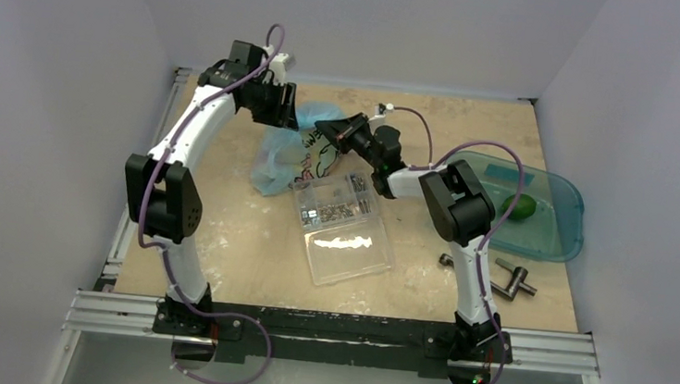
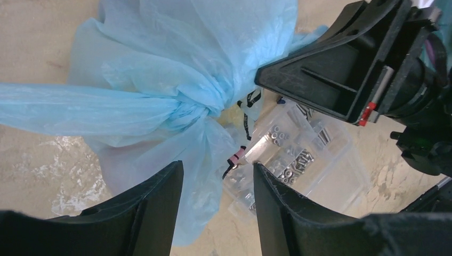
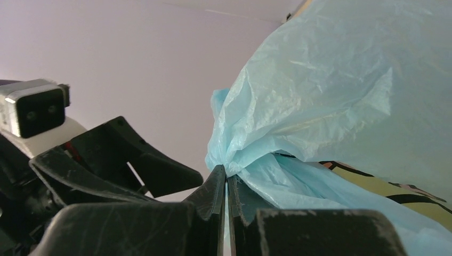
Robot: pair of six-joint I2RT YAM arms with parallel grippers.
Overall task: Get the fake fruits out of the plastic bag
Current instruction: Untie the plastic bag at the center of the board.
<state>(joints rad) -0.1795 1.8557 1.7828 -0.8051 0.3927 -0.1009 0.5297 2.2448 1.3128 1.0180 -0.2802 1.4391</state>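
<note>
The plastic bag lies in the upper middle of the top view, neck tied in a knot, its fruits hidden. The right gripper is clamped on a fold of film beside the knot; the left gripper hangs half-spread above it, holding nothing. Best that the left bite one strand of the knot and pull away from the right's pinch, not across the clear box just below.
</note>
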